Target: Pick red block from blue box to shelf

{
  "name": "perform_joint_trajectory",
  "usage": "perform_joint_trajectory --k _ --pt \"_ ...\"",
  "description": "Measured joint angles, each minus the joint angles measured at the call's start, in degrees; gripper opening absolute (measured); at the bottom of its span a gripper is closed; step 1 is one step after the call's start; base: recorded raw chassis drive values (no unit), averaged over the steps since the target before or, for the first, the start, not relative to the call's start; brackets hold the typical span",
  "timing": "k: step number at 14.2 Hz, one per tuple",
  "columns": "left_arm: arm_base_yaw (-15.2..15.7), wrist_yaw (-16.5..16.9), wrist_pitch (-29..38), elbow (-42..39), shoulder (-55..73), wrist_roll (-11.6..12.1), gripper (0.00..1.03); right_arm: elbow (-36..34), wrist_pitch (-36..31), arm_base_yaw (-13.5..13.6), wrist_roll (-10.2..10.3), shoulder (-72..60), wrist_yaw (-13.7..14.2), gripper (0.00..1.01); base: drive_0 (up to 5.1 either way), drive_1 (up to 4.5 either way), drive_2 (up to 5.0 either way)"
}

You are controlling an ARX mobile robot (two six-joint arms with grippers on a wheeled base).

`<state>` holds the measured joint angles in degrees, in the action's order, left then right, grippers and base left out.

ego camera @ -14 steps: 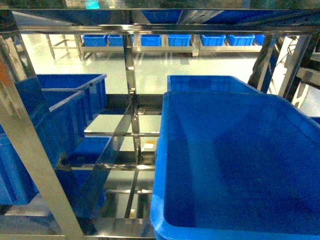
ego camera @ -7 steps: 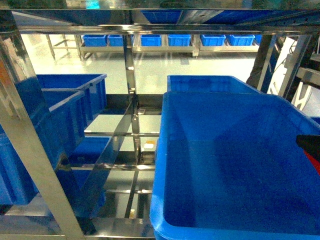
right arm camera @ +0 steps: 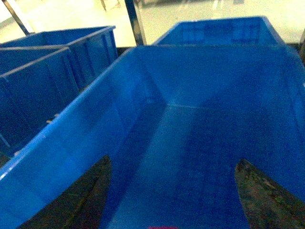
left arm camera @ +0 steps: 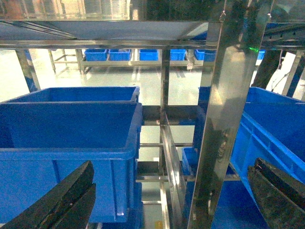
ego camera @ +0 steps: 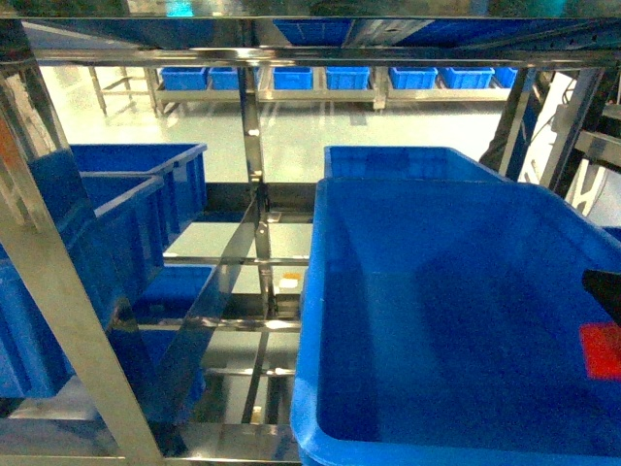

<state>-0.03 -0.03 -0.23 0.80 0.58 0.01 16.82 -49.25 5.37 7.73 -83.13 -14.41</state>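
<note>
Facing the shelf point(ego camera: 254, 194), the head view shows steel uprights and rails carrying blue crates point(ego camera: 116, 209) on the left and a large blue bin point(ego camera: 408, 311) on the right; more crates line a far rack point(ego camera: 330, 80) across a pale glossy floor point(ego camera: 388, 126). Right claw point(ego camera: 604, 320) at the right edge releases the red block point(ego camera: 601, 349) above the bin's interior. Half a second earlier only a red sliver showed there; one second earlier, nothing. Left claw point(left arm camera: 171, 200) stands open, fingers point(left arm camera: 62, 200) apart before an upright.
</note>
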Motion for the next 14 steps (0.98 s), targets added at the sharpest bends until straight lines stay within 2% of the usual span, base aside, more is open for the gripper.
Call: perform_joint_trajectory --k 2,3,5,8,9,10,11,12,13,14 --pt "0.0 0.0 0.0 0.0 0.0 0.0 0.98 -1.2 1.4 1.5 0.4 6.5 -0.1 0.96 0.0 0.00 0.0" --pt "0.0 0.0 0.0 0.0 0.0 0.0 0.98 -2.0 3.5 2.2 0.6 10.1 -0.2 0.99 0.0 0.00 0.0" --pt "0.0 0.0 0.0 0.0 0.0 0.0 0.98 -2.6 8.9 2.5 1.0 16.5 -0.4 0.98 0.0 0.00 0.0" --pt "0.0 0.0 0.0 0.0 0.0 0.0 0.98 -2.4 28.0 2.4 2.6 33.2 -0.2 0.98 0.0 0.00 0.0" --pt "0.0 0.0 0.0 0.0 0.0 0.0 0.98 -2.0 34.5 2.4 2.5 40.5 0.9 0.98 0.0 0.00 0.0" --pt "0.0 0.0 0.0 0.0 0.0 0.0 0.98 -1.9 38.6 2.5 1.2 46.9 3.7 0.98 0.0 0.00 0.0" --pt "0.0 0.0 0.0 0.0 0.0 0.0 0.98 -1.7 41.1 2.8 -0.1 51.6 5.2 0.98 0.0 0.00 0.0" --pt "0.0 0.0 0.0 0.0 0.0 0.0 0.98 -0.9 44.7 4.5 -1.9 56.6 6.9 0.98 0.0 0.00 0.0" --pt "0.0 0.0 0.0 0.0 0.0 0.0 0.98 -1.2 41.8 7.4 -4.0 59.0 14.2 0.91 0.0 0.00 0.0" --pt "0.0 0.0 0.0 0.0 0.0 0.0 0.98 -1.6 42.9 6.4 -5.6 62.2 19.4 0.80 0.0 0.00 0.0"
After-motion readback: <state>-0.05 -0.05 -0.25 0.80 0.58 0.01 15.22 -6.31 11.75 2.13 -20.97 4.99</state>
